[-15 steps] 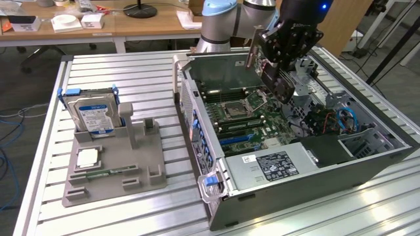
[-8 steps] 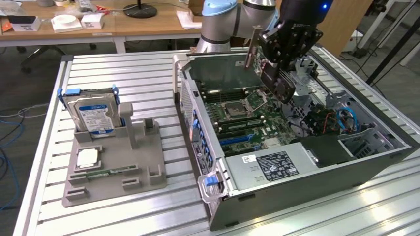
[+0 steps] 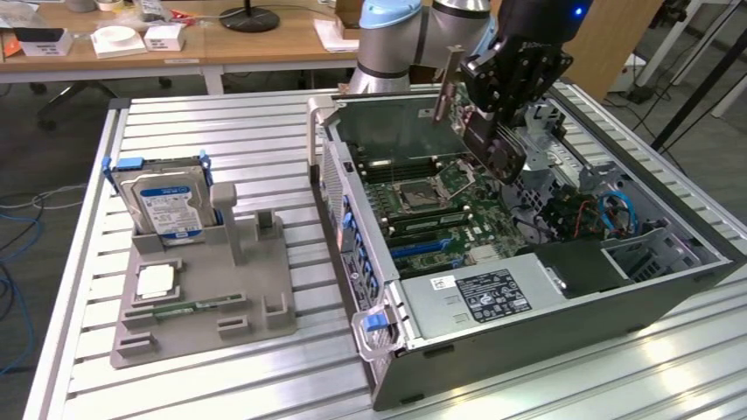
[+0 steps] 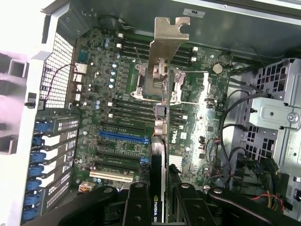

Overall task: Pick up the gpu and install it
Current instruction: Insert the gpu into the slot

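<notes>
My gripper (image 3: 505,96) hangs over the open computer case (image 3: 653,297), shut on the gpu (image 3: 488,144). The gpu is a thin dark card tilted above the motherboard (image 3: 432,206), with its silvery bracket (image 3: 445,83) pointing up and toward the exterior view's left. In the wrist view the gpu (image 4: 159,160) appears edge-on between my black fingers (image 4: 136,205). Its bracket (image 4: 167,44) hovers over the CPU socket area. The card is clear of the board, above the expansion slots, among them a blue slot (image 4: 123,137).
A grey fixture (image 3: 205,289) on the exterior view's left holds a silver hard drive (image 3: 170,199), a CPU chip (image 3: 156,282) and a green memory stick (image 3: 198,306). Inside the case are a power supply (image 3: 491,296), a drive cage (image 4: 277,117) and loose cables (image 3: 601,214).
</notes>
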### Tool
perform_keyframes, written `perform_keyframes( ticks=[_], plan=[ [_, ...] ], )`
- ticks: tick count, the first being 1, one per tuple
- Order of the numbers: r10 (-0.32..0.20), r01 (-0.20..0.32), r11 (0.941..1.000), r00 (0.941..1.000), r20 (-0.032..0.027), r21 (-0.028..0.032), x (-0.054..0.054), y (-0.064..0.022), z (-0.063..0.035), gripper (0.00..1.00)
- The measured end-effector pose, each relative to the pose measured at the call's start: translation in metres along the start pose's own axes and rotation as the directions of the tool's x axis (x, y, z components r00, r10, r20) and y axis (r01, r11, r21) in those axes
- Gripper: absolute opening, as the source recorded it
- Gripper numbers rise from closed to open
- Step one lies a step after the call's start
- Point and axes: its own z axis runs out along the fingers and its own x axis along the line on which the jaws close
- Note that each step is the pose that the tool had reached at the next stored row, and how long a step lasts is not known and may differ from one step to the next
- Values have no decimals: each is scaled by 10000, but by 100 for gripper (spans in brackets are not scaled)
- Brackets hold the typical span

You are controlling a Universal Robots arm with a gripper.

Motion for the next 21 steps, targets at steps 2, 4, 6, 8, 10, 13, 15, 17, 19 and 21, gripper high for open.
perform_keyframes(
  ticks=[2, 4, 6, 8, 10, 13, 15, 17, 19, 21],
  plan=[
    [-55, 55, 10000, 10000, -3, -1, 0, 0, 0, 26],
    [-116, 116, 9999, 9999, -6, -2, 0, 0, 0, 26],
    [-183, 183, 9998, 9998, -9, -4, 0, 0, 0, 26],
    [-239, 239, 9997, 9997, -12, -5, 0, 0, 0, 26],
    [-293, 293, 9996, 9996, -15, -6, 0, 0, 0, 26],
    [-372, 372, 9993, 9993, -18, -8, 0, 0, 0, 26],
    [-420, 420, 9991, 9991, -21, -9, 0, 0, 0, 26],
    [-467, 467, 9989, 9989, -23, -11, 0, 0, 0, 26],
    [-518, 518, 9987, 9987, -26, -12, 0, 0, 0, 26],
    [-582, 582, 9983, 9983, -29, -13, 0, 0, 0, 26]
  ],
)
